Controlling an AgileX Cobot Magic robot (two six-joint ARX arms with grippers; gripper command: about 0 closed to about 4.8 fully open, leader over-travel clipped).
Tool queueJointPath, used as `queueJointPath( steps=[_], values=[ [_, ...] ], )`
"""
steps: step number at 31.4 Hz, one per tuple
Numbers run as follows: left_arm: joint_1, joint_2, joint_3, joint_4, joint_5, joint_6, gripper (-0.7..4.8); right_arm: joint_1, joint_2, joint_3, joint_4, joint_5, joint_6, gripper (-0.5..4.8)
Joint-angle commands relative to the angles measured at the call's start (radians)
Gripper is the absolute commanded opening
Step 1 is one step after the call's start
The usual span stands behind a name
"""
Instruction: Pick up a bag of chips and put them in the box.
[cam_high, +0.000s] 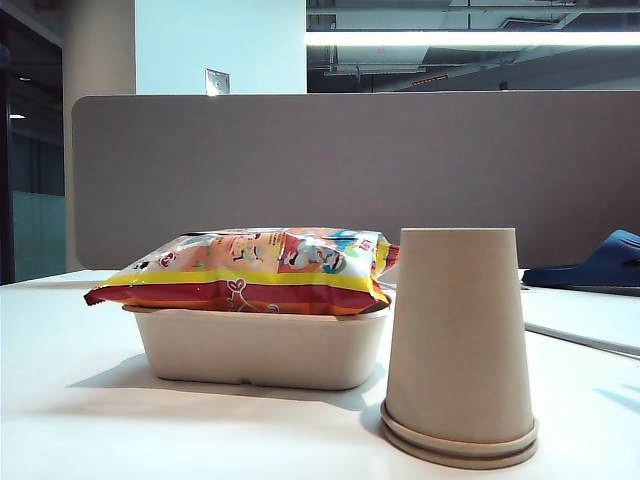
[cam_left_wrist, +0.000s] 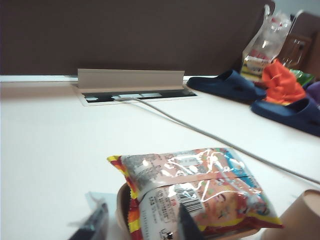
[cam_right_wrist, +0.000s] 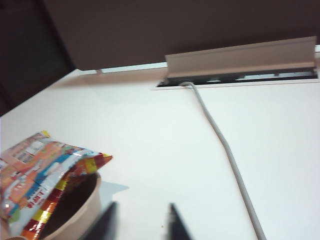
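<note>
Exterior view shows the bag of chips (cam_high: 250, 268) lying across the box (cam_high: 262, 346) rim, the cup (cam_high: 457, 345) at three o'clock. Left claw (cam_left_wrist: 137, 225) partly open, right claw (cam_right_wrist: 140, 222) apart, both empty. The overhanging bag could slide off.

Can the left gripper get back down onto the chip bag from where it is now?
Probably yes: the left gripper is partly open, back from and higher than the bag, which lies across the tray, nothing between them.

Blurred fingertips of left hand (cam_left_wrist: 137, 227) and right hand (cam_right_wrist: 140, 225)
</note>
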Motion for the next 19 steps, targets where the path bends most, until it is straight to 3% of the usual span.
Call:
queueJointPath(
  steps=[1,7,14,19],
  values=[
    [-0.001,0.000,-0.030,0.039,0.001,0.042,0.93,0.001,-0.001,-0.010,0.047,0.025,-0.042,0.79],
    [-0.001,0.000,-0.108,0.071,0.001,0.052,0.83,0.001,-0.001,-0.037,0.020,0.066,-0.149,0.71],
    [-0.001,0.000,-0.126,0.073,0.003,0.112,0.83,0.001,-0.001,-0.103,0.024,0.083,-0.167,0.55],
    [-0.001,0.000,-0.168,0.093,0.001,0.111,0.83,0.001,-0.001,-0.103,0.026,0.084,-0.191,0.48]
  ],
)
